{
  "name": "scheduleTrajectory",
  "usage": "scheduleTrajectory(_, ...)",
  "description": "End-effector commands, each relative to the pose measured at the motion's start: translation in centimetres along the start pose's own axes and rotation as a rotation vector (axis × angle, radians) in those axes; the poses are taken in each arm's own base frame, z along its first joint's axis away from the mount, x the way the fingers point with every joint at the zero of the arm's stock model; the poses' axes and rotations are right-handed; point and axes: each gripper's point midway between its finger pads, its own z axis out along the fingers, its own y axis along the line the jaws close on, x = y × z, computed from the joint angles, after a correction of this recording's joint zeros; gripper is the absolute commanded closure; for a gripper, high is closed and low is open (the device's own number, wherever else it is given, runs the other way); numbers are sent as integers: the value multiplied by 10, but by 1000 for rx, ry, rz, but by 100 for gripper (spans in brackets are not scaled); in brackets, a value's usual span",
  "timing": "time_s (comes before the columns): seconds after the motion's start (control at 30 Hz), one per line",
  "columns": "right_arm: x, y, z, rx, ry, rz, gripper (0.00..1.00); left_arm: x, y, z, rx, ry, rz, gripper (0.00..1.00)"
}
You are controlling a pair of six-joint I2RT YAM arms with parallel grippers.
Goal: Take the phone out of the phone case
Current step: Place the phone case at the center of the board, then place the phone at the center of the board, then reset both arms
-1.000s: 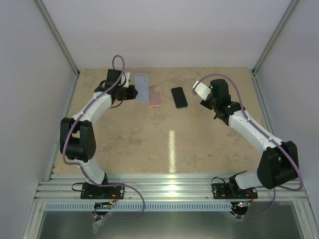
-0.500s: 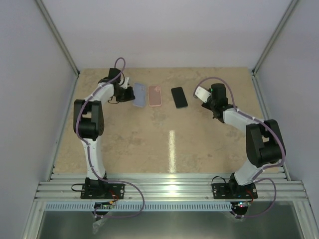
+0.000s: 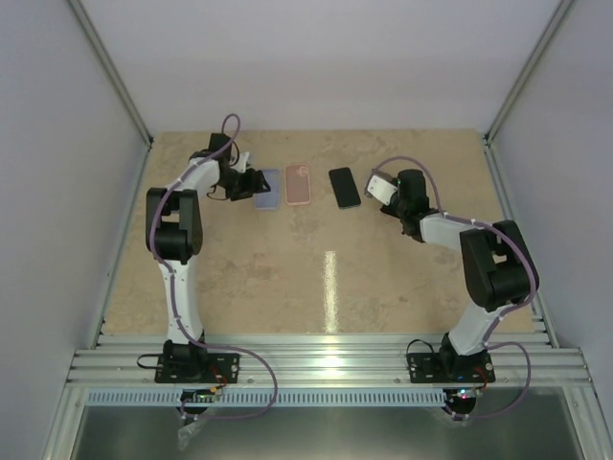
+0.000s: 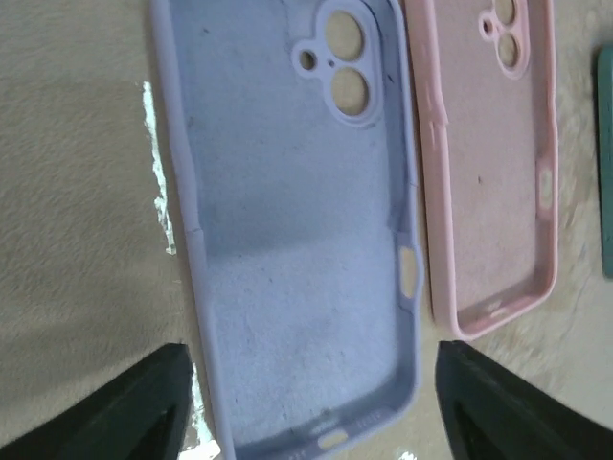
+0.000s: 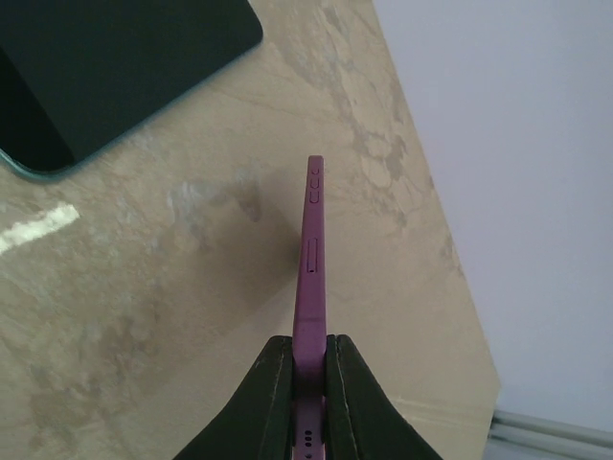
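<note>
A lavender phone case (image 4: 297, 240) lies empty on the table with its inside facing up, seen also from above (image 3: 267, 188). My left gripper (image 4: 312, 350) hovers over its near end, open, one finger on each side and touching nothing. My right gripper (image 5: 309, 347) is shut on a purple phone (image 5: 314, 259), held on edge above the table. From above, that phone (image 3: 382, 181) shows at the right gripper (image 3: 393, 189), right of the row of things on the table.
A pink case (image 4: 493, 163) lies empty just right of the lavender one (image 3: 299, 184). A dark phone (image 3: 345, 187) lies flat beyond it, close to the left of the held phone (image 5: 105, 67). The table's back edge and wall are near.
My left gripper has opened and let go of the lavender case, which now lies flat. My right arm has shifted slightly left with the purple phone still gripped.
</note>
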Motion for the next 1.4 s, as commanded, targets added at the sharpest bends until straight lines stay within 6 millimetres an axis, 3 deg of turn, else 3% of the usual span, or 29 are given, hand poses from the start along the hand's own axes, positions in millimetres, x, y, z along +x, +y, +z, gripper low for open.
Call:
scheduleTrajectory(0.0,-21,10,8,24,-64,-20,100,5,-4,4,28,27,-9,19)
scheduleTrajectory(0.03,-20,13,12,33,-48,-30,99,6,-5,2,33,27,-10,7)
scheduleTrajectory(0.1,-21,21,20,35,-33,-43,99,5,-8,-2,40,18,-6,1)
scheduleTrajectory(0.37,-17,57,44,11,50,-73,90,2,-15,-11,52,3,-3,0)
scheduleTrajectory(0.5,-15,73,45,-16,55,-76,76,1,-15,-11,53,1,-3,0)
scheduleTrajectory(0.67,-14,85,45,-40,56,-81,71,0,-15,-10,55,-2,-7,1)
scheduleTrajectory(0.8,-13,89,44,-56,62,-72,60,0,-15,-12,52,-5,-4,1)
scheduleTrajectory(1.03,-29,77,24,-109,36,-7,27,-5,-21,-28,37,-24,22,1)
scheduleTrajectory(1.2,-50,54,-2,-163,11,75,3,-8,-30,-49,21,-47,58,1)
scheduleTrajectory(1.37,-78,6,-44,-217,-49,227,2,-5,-45,-81,9,-59,116,1)
